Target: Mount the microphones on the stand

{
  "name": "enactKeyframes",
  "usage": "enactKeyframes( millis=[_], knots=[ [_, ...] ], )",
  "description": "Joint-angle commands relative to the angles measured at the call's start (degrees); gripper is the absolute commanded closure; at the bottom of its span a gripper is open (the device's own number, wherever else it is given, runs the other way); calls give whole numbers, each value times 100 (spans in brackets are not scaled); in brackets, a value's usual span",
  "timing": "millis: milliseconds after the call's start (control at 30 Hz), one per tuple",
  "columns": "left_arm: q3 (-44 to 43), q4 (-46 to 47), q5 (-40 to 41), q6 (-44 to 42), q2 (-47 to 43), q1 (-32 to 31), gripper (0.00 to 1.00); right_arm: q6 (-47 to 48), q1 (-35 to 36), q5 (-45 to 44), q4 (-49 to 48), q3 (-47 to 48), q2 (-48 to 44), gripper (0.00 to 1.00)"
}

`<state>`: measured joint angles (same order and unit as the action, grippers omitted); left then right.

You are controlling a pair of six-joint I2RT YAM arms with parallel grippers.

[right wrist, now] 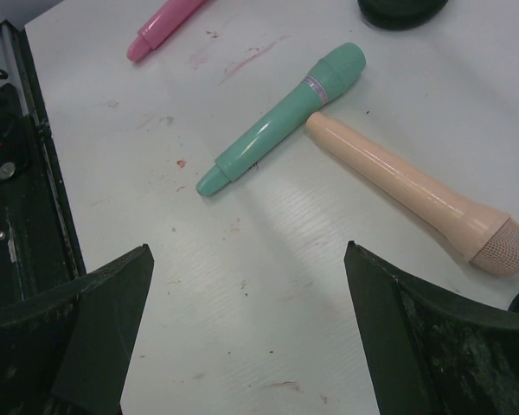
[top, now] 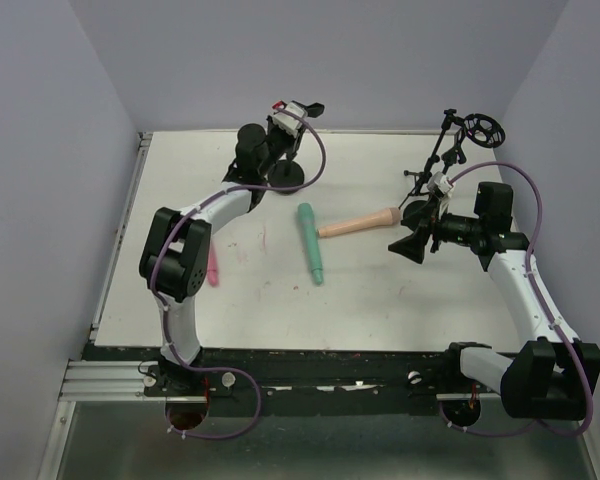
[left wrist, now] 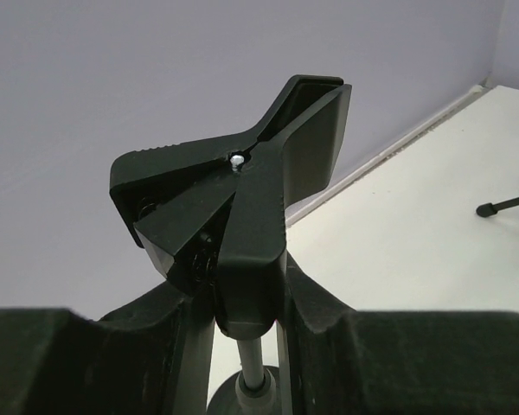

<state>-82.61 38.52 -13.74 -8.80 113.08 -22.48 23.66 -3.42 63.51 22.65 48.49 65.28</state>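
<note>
- Looking down from the top camera, I saw the white table (top: 380, 300) boxed in by the left wall (top: 40, 200), the back wall (top: 380, 60) and the right wall (top: 570, 110).
- The widest bare stretch lay between the microphones and the near edge.
- The clip stand (top: 288, 177) stood on its round base towards the far edge, left of centre.
- A second, spindly stand (top: 450, 160) with a ring on top stood close to the right wall.
- The teal microphone (top: 311, 243) lay mid-table, its head pointing away from me.
- The peach microphone (top: 358, 224) lay crosswise, its thin end touching the teal one near the collar and its head pointing right.
- The pink microphone (top: 212, 268) lay apart on the left, partly hidden under my left arm's elbow.
- My left arm was stretched far across the table, its wrist above the clip stand.
- In the left wrist view, the left gripper (left wrist: 242, 320) was clamped on the neck under the black spring clip (left wrist: 242, 190).
- My right arm was bent inward, well above the table.
- The right gripper (right wrist: 246, 251) had its fingers spread wide and empty, just beside the peach microphone's head.
</note>
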Motion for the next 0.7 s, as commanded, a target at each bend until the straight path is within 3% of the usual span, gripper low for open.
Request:
enactKeyframes(
  millis=[0, 200, 667],
  knots=[
    [235, 410, 222, -210, -839, 121, 76, 104, -1, 136, 55, 82, -6, 0],
    [1017, 33, 231, -17, -1770, 200, 77, 86, -9, 180, 11, 47, -24, 0],
    [3680, -855, -498, 1600, -4372, 192, 78, 7, -9, 241, -130, -59, -120, 0]
  ],
)
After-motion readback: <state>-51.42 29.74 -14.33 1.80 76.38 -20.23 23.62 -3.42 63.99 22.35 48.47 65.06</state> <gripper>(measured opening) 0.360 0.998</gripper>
